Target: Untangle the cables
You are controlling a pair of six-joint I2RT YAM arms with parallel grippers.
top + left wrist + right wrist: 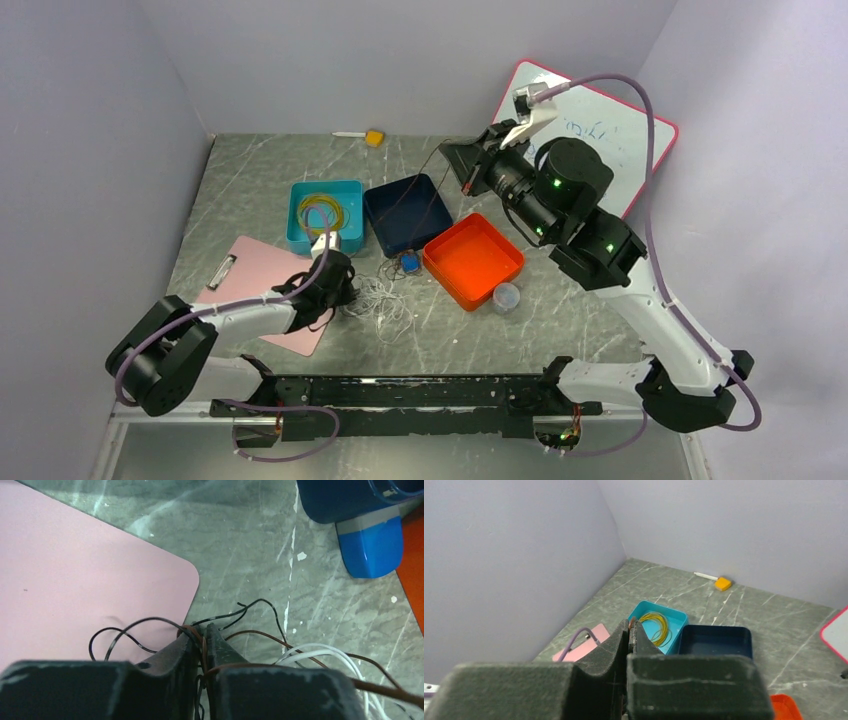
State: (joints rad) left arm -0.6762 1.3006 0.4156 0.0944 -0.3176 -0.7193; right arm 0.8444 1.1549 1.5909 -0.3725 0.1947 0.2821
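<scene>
Closest to the arm bases, the left gripper lies low over the edge of a pink clipboard on the bench. In the left wrist view, the left gripper has its jaws pressed together on a brown-red wire of the cables, with thin black loops spilling over the clipboard and white strands curling just to the right. From above, the cables form a pale loose bunch on the bench just beside that gripper.

Just beyond the bunch sit a small blue block and an orange tray, with a clear round pot near the tray's near corner. Behind these are a navy tray and a teal tray holding yellow loops.

Above the navy tray, the right gripper is raised high, and a thin dark wire hangs from it down toward the bunch. Its wrist view shows the right gripper closed, with a speck of brown-red at the tips.

Farthest back, a whiteboard leans on the wall and a yellow block lies by it.
</scene>
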